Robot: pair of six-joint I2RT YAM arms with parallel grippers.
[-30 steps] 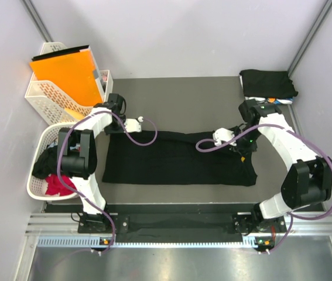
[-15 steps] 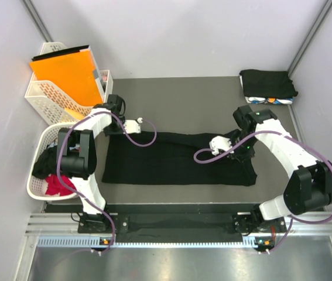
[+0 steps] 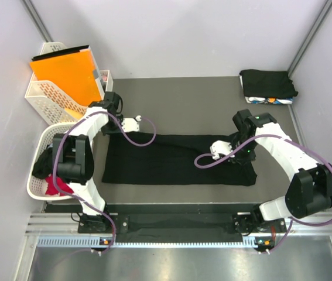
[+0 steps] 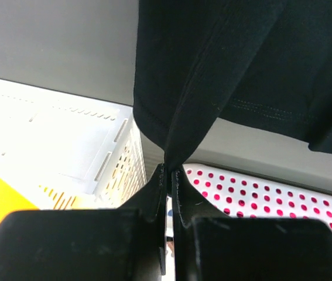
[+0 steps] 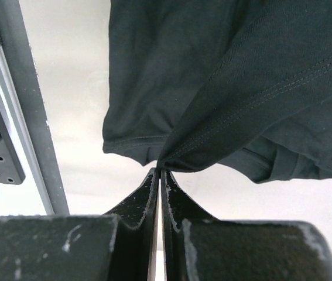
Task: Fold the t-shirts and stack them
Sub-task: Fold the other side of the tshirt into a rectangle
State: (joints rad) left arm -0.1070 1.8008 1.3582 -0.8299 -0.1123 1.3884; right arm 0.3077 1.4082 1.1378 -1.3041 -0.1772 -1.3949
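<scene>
Since the earlier view the right arm has swung nearward, dragging its cloth edge along; the left arm has barely changed. Left gripper [image 4: 168, 175] — jaws pressed together on the far-left corner of the soft black cotton t-shirt [image 3: 171, 164], which lies flat along the dark grey table mat [image 3: 183, 99]. Right gripper [image 5: 159, 174] — jaws pinching the shirt's right hem. Step in hand: probably a lengthwise fold. The next move likely calls for both arms to carry the held edge evenly onto the near edge, then release.

grey desk [image 3: 183, 99], black t-shirt [image 3: 166, 164] lying lengthwise across middle, folded shirt stack [image 3: 267, 84] in far right corner
</scene>
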